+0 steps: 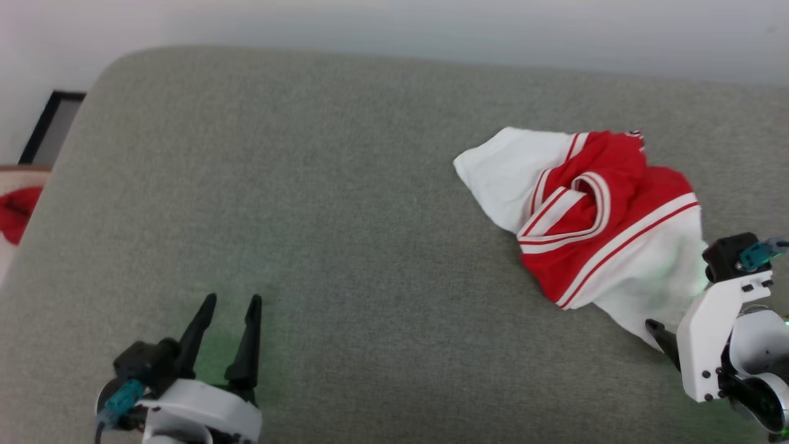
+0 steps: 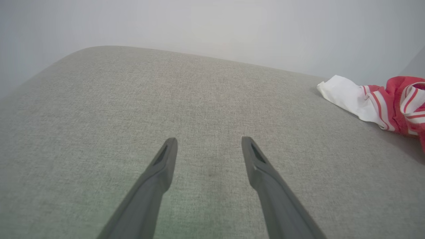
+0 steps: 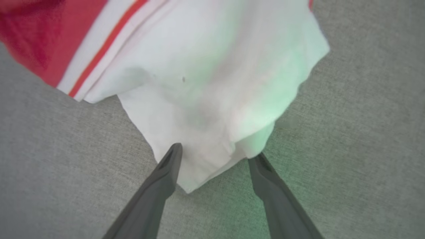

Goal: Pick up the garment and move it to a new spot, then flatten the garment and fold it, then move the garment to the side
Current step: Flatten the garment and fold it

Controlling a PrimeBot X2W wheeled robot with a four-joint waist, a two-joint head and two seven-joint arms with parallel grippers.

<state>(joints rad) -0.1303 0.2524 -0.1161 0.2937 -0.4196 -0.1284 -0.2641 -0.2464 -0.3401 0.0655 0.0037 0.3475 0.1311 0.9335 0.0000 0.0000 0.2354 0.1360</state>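
The garment (image 1: 585,216) lies crumpled on the right of the grey cushion (image 1: 345,203), red body bunched between white sleeves and striped trim; its number is hidden in the folds. My right gripper (image 3: 217,152) is open, its fingers straddling the near white corner of the garment (image 3: 206,93), tips low at the fabric's edge. From the head, one dark finger of that right gripper (image 1: 664,334) shows beside the white cloth. My left gripper (image 1: 232,302) hangs open over bare cushion at the lower left, well away from the shirt. The left gripper (image 2: 209,142) holds nothing, and the garment (image 2: 382,99) lies off to its right.
The cushion's rounded left edge (image 1: 68,154) drops off toward a black-framed panel (image 1: 52,123) and a red object (image 1: 15,213) below. A pale wall (image 1: 431,31) runs behind the cushion. Wide bare fabric spans the middle and left.
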